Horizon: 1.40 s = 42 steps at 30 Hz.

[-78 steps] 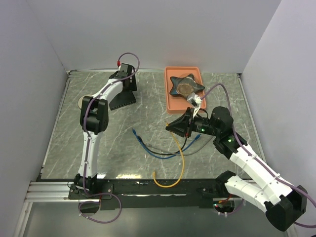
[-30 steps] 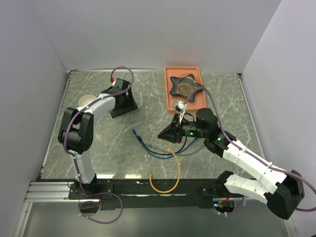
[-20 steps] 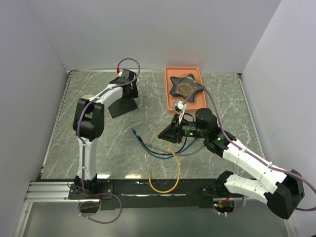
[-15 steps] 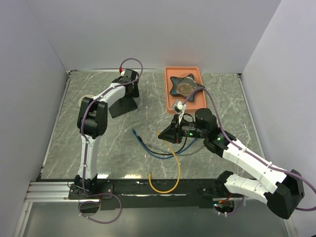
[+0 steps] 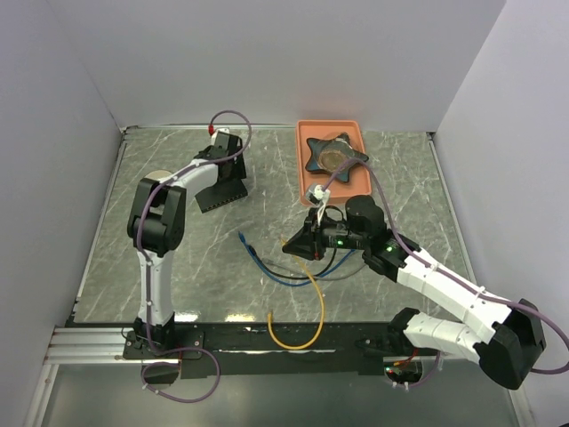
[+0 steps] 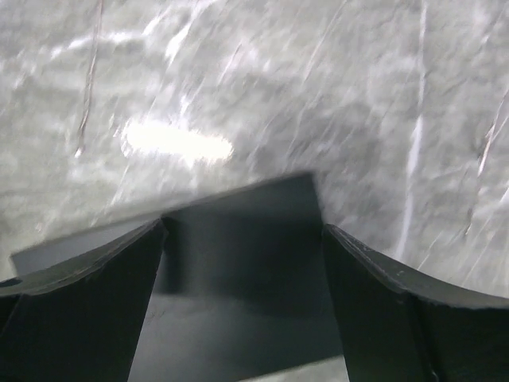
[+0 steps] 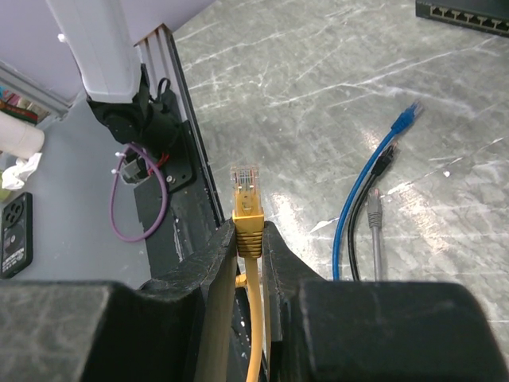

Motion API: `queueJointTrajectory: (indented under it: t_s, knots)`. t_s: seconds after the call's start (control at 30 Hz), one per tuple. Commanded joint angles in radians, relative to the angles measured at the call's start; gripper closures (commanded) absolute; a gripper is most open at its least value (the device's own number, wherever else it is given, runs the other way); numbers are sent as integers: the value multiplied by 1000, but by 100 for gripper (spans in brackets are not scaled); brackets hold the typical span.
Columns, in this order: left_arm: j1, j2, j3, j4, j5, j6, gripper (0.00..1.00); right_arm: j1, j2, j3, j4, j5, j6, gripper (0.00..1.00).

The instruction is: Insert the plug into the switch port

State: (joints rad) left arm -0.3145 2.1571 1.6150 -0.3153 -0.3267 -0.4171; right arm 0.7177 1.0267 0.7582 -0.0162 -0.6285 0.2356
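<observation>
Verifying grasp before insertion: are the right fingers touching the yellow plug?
Touching. Right wrist view: both right fingers pinch the yellow plug at its boot, no gap.

Overhead and wrist views, shared table (image 5: pixel 276 187)

We are holding our left arm stretched toward the far edge, left gripper (image 6: pixel 244 231) spread wide; our right gripper (image 7: pixel 247 235) is pinching the plug (image 7: pixel 245 187) mid-worktop.
</observation>
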Motion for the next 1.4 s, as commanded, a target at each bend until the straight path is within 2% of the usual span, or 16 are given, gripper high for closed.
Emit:
queueJointTrajectory:
  t_s: [0.0, 0.23, 0.37, 0.53, 0.73, 0.97, 1.2, 1.3, 1.37]
  knots:
    - [17, -15, -176, -133, 144, -86, 14, 17, 10, 52, 21, 9, -21, 100]
    - [15, -112, -346, -110, 189, -117, 14, 42, 42, 55, 21, 24, -30, 100]
    - [15, -161, -350, -85, 173, -109, 14, 52, 59, 61, 21, 26, -35, 100]
    - [14, -154, -195, -146, 117, -77, 13, 63, 75, 76, 21, 24, -35, 100]
    - [14, -33, 50, -238, 55, -43, 12, 69, 65, 76, -8, 38, -38, 100]
    - [14, 115, 220, -248, 14, -16, 13, 74, 56, 76, -31, 59, -47, 100]
    - [14, 266, 422, -335, 2, 31, 15, 74, 73, 87, -37, 61, -53, 100]
    - [15, 294, 436, -367, 5, 37, 18, 74, 82, 95, -45, 61, -56, 100]
    - [17, 276, 401, -351, 23, 32, 29, 74, 85, 98, -45, 65, -59, 100]
